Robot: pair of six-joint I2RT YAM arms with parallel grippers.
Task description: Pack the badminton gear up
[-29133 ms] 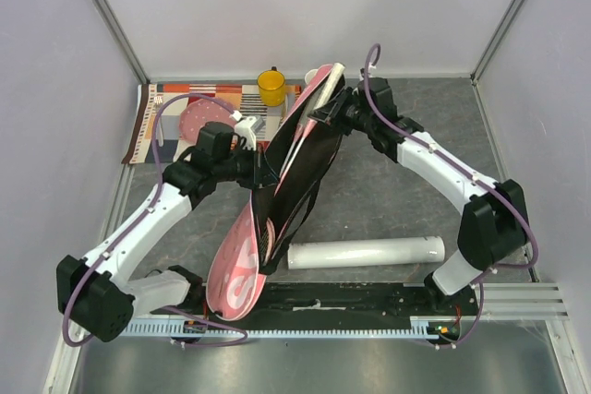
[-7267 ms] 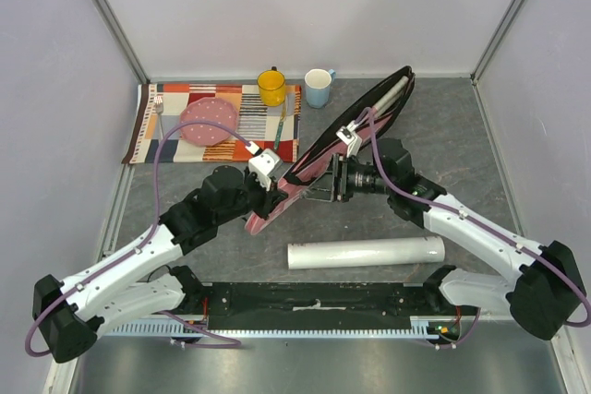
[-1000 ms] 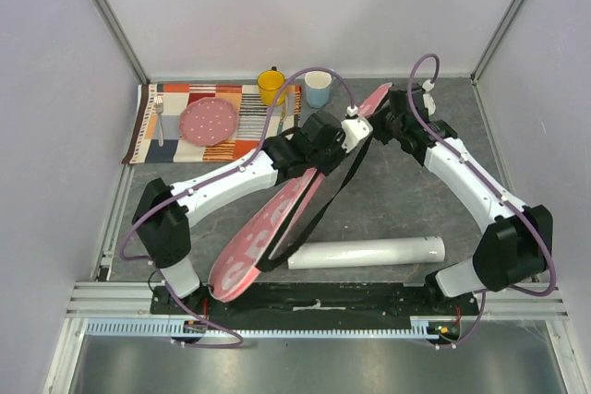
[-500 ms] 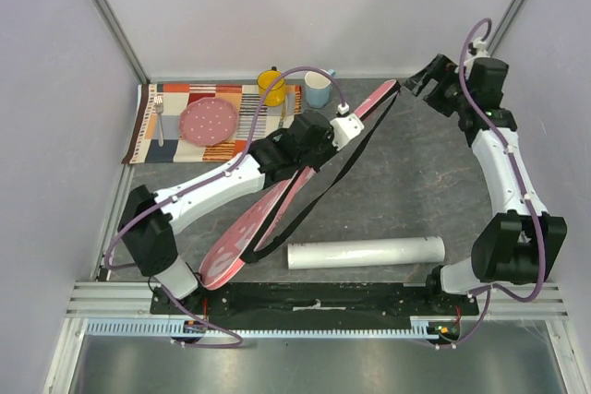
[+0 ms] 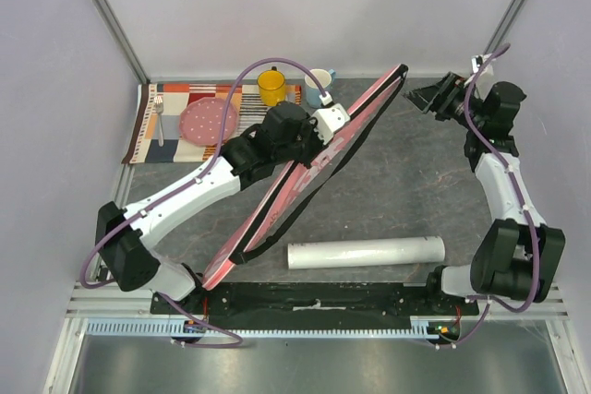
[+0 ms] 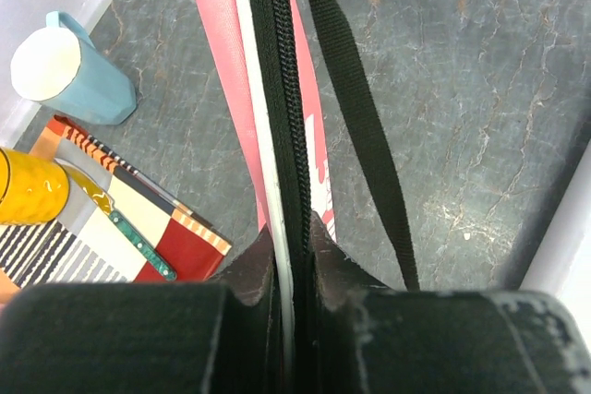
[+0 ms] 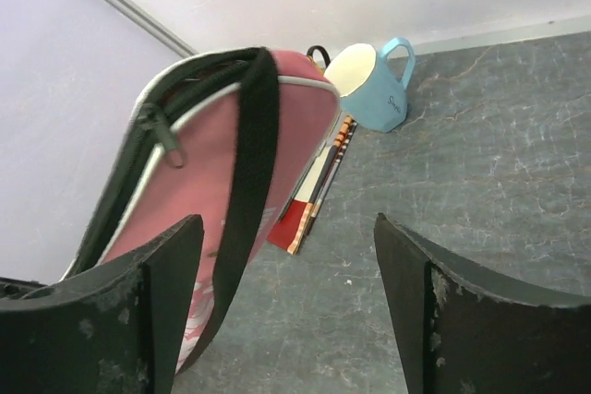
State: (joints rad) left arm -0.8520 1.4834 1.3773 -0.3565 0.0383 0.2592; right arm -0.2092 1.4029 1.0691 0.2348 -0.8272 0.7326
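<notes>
Top external view: we see the left hand (image 5: 312,140) clenched on the long edge of the pink bag (image 5: 277,202). The bag stands on edge and slants across the grey tabletop (image 5: 416,182), its far tip near the back wall and its near tip low beside the left arm's base. Whether that near tip touches the tabletop we cannot tell. The right hand (image 5: 420,97) is released and holds nothing; it hangs just apart from the bag's far tip. A white tube (image 5: 365,252) lies flat on the tabletop, near the arm bases and just beside the bag's lower half.

Left wrist view: we see both fingers (image 6: 254,265) pressed against the black zipper (image 6: 282,89), with the black strap (image 6: 355,117) hanging loose beside it.

Right wrist view: the spread fingers (image 7: 166,292) frame the bag's rounded tip and a blue mug (image 7: 369,85).

A yellow mug (image 5: 271,87), a dotted plate (image 5: 208,120) and a striped placemat (image 5: 185,97) sit at the back left.
</notes>
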